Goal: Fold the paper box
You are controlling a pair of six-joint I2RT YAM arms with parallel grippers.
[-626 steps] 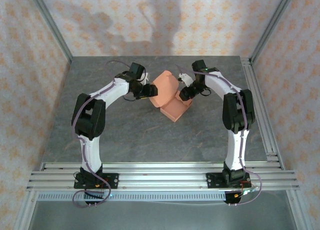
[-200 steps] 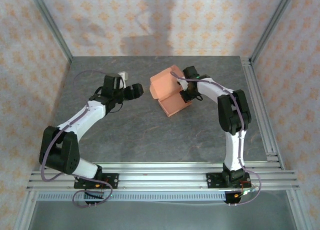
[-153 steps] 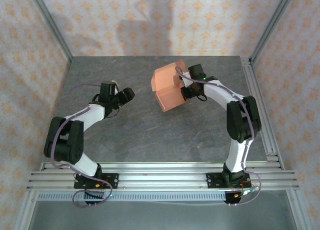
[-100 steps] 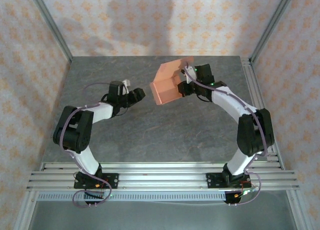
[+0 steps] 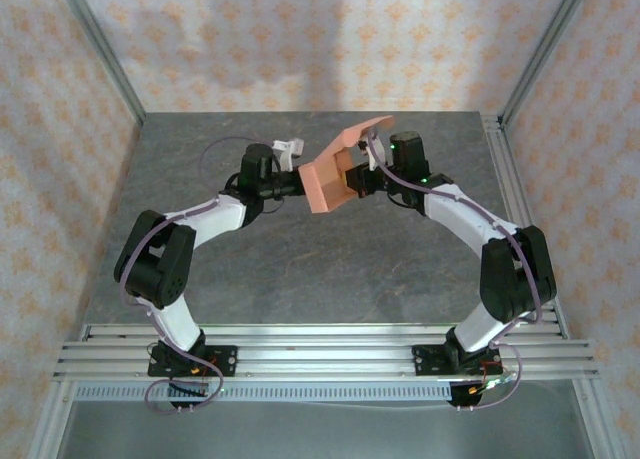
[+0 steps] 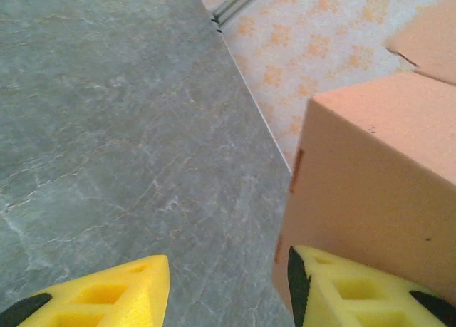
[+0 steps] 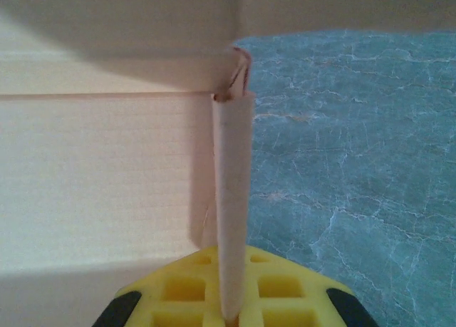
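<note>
Well, the right gripper [image 5: 365, 175] clamps a wall of the paper box [image 5: 333, 176], flap up; the left gripper [image 5: 298, 182], jaws apart, sits at its nine o'clock side; inside partly visible.

Your left arm [image 5: 210, 214] comes up from its base at lower left, elbow pushed out toward the left edge, forearm running up and right to mid-frame. Your left gripper [image 5: 296, 184] points right. In the wrist view its yellow fingers [image 6: 107, 298] stand well apart, the right-hand one against the paper box [image 6: 370, 177]. Your right arm [image 5: 455, 204] mirrors this, with the elbow out right and the forearm angled up-left. Your right gripper [image 7: 229, 309] is pinched tight on a thin wall of the box. The two grippers face each other, near.
</note>
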